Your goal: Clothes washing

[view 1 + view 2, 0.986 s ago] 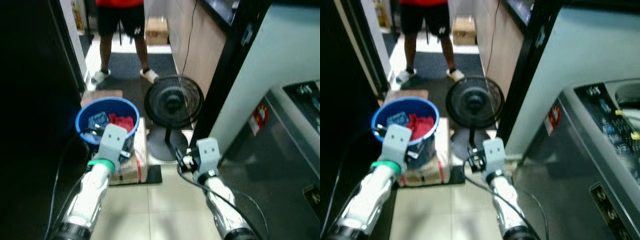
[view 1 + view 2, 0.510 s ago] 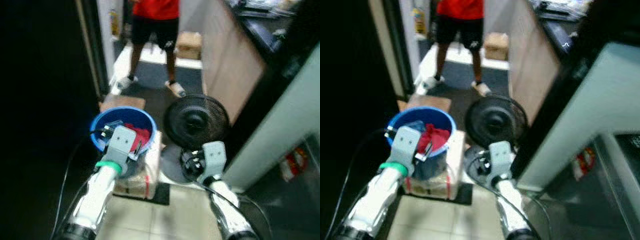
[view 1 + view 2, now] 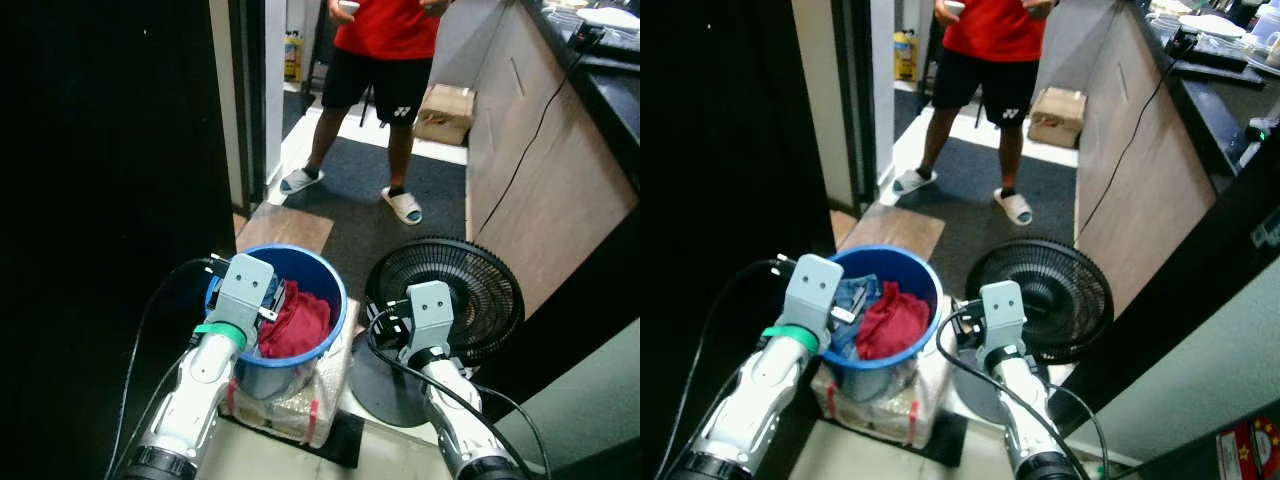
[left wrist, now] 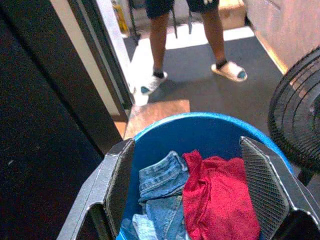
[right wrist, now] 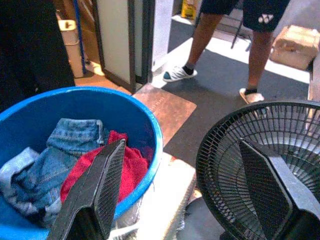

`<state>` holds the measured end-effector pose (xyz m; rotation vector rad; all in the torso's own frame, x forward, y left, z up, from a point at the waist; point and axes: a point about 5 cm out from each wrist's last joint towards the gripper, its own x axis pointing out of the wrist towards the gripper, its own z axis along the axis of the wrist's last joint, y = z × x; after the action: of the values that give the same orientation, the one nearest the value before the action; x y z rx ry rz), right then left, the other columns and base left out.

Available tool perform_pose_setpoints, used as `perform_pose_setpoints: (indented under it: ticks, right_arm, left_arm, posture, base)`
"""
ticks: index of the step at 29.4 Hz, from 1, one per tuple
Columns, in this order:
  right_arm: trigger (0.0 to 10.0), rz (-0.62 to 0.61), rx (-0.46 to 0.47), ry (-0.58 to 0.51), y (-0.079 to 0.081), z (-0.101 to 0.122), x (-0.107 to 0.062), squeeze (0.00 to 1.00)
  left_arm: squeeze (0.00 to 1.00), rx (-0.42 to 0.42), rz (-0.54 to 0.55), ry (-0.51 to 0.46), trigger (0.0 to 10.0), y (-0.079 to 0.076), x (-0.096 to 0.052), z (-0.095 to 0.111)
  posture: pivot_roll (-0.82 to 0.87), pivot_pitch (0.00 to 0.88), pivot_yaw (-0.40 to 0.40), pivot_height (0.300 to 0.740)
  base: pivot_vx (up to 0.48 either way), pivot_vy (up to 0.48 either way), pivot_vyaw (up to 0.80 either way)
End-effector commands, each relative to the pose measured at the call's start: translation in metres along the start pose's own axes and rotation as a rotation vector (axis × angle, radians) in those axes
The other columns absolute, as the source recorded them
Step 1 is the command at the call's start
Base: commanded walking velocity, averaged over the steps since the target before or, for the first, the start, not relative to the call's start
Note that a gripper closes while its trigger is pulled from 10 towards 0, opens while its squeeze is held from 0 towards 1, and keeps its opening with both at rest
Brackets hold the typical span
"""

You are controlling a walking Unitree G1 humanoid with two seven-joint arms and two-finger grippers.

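Note:
A blue bucket (image 3: 318, 290) holds a red garment (image 3: 300, 322) and blue jeans (image 4: 160, 185). It stands on a wrapped package (image 3: 290, 405) on the floor. My left gripper (image 3: 262, 300) hovers at the bucket's near rim; in the left wrist view its fingers (image 4: 117, 180) stand wide apart, open and empty above the clothes. My right gripper (image 3: 405, 318) is open too, held between the bucket and a black floor fan (image 3: 470, 290), nothing between its fingers (image 5: 102, 185).
A person in a red shirt and black shorts (image 3: 385, 60) stands on a dark mat beyond the bucket. A cardboard box (image 3: 445, 100) lies behind them. A wooden counter side (image 3: 540, 180) runs along the right; a dark wall (image 3: 100, 200) closes the left.
The camera has swung left and up, so the washing machine has slid out at the right. Bucket and fan now sit closer under the grippers; both stay open.

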<state>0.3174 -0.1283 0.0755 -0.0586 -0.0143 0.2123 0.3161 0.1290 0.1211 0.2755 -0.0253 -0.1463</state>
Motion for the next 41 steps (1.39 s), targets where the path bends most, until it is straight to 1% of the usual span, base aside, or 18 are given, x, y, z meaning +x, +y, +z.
perform_pose_setpoints:
  ticks: [1,8,12,15,19,21,22,25,27,29,30,33,34,35,36,39,40,41]
  right_arm:
    - [10.0,0.004,-0.001,0.025,0.000,-0.007,-0.004,0.00]
    - [10.0,-0.004,-0.004,0.032,-0.003,-0.009,-0.005,0.00]
    - [10.0,-0.008,-0.006,0.032,-0.004,-0.009,-0.006,0.00]
    - [10.0,-0.011,-0.008,0.030,-0.004,-0.009,-0.006,0.00]
    - [10.0,-0.005,-0.013,0.033,-0.003,-0.011,-0.007,0.00]
    - [10.0,-0.002,-0.027,0.062,-0.001,-0.018,-0.011,0.00]
    - [10.0,-0.013,-0.029,0.084,-0.002,-0.024,-0.014,0.00]
    - [10.0,-0.047,-0.040,0.129,-0.006,-0.036,-0.022,0.00]
    - [10.0,-0.051,-0.044,0.135,-0.007,-0.037,-0.023,0.00]
    - [10.0,-0.094,-0.063,0.179,-0.015,-0.048,-0.031,0.00]
    - [10.0,-0.094,-0.063,0.179,-0.015,-0.048,-0.031,0.00]
    - [10.0,-0.117,-0.080,0.203,-0.020,-0.055,-0.038,0.00]
    - [10.0,-0.117,-0.080,0.203,-0.020,-0.055,-0.038,0.00]
    - [10.0,-0.118,-0.077,0.203,-0.020,-0.055,-0.039,0.00]
    - [10.0,-0.118,-0.076,0.200,-0.019,-0.055,-0.039,0.00]
    - [10.0,-0.119,-0.068,0.189,-0.017,-0.053,-0.038,0.00]
    - [10.0,-0.121,-0.054,0.174,-0.015,-0.050,-0.035,0.00]
    - [10.0,-0.121,-0.054,0.174,-0.015,-0.050,-0.035,0.00]
  left_arm:
    - [0.00,0.004,-0.004,0.012,10.0,-0.002,-0.001,-0.004]
    - [0.00,0.003,-0.009,0.014,10.0,-0.004,0.000,-0.005]
    - [0.00,-0.004,-0.013,0.017,10.0,-0.004,0.000,-0.005]
    - [0.00,-0.007,-0.012,0.033,10.0,-0.005,0.001,-0.007]
    - [0.00,0.016,-0.033,0.055,10.0,-0.007,0.000,-0.011]
    - [0.00,0.024,-0.040,0.076,10.0,-0.008,-0.003,-0.020]
    - [0.00,0.027,-0.043,0.100,10.0,-0.007,-0.006,-0.027]
    - [0.00,0.021,-0.040,0.161,10.0,-0.006,-0.013,-0.044]
    - [0.00,0.019,-0.038,0.170,10.0,-0.006,-0.014,-0.046]
    - [0.00,-0.018,-0.024,0.259,10.0,-0.002,-0.022,-0.068]
    - [0.00,-0.018,-0.024,0.259,10.0,-0.002,-0.022,-0.068]
    - [0.00,-0.123,-0.013,0.366,10.0,0.001,-0.034,-0.091]
    - [0.00,-0.123,-0.013,0.366,10.0,0.001,-0.034,-0.091]
    - [0.00,-0.144,-0.009,0.387,10.0,0.002,-0.036,-0.095]
    - [0.00,-0.146,-0.005,0.395,10.0,0.003,-0.038,-0.098]
    - [0.00,-0.141,-0.005,0.390,10.0,0.004,-0.038,-0.099]
    - [0.00,-0.145,-0.002,0.369,10.0,0.003,-0.036,-0.096]
    - [0.00,-0.145,-0.002,0.369,10.0,0.003,-0.036,-0.096]
  posture:
    - [0.10,0.035,0.002,0.740]
    - [0.09,0.033,0.001,0.740]
    - [0.09,0.032,0.003,0.740]
    - [0.09,0.035,0.007,0.740]
    - [0.09,0.039,0.010,0.740]
    - [0.09,0.043,0.012,0.740]
    - [0.09,0.046,0.013,0.740]
    - [0.09,0.048,0.014,0.740]
    - [0.09,0.048,0.014,0.740]
    - [0.09,0.060,0.014,0.740]
    - [0.09,0.060,0.014,0.740]
    - [0.08,0.066,0.014,0.740]
    - [0.08,0.066,0.014,0.740]
    - [0.08,0.066,0.014,0.740]
    - [0.08,0.067,0.015,0.740]
    - [0.08,0.067,0.015,0.740]
    - [0.07,0.067,0.016,0.740]
    - [0.07,0.067,0.016,0.740]
  base:
    - [0.480,0.000,0.00]
    - [0.480,0.000,0.00]
    - [0.316,0.000,0.00]
    - [0.000,0.000,0.00]
    - [0.000,0.000,0.00]
    - [0.000,0.000,0.00]
    - [0.000,0.000,0.00]
    - [0.000,0.000,0.00]
    - [0.000,0.000,0.00]
    - [0.000,0.000,0.00]
    - [0.000,0.000,0.00]
    - [0.000,0.000,0.00]
    - [0.000,0.000,0.00]
    - [0.000,0.000,0.00]
    - [0.000,0.000,0.00]
    - [0.000,0.000,0.00]
    - [0.000,0.000,0.00]
    - [0.000,0.000,0.00]
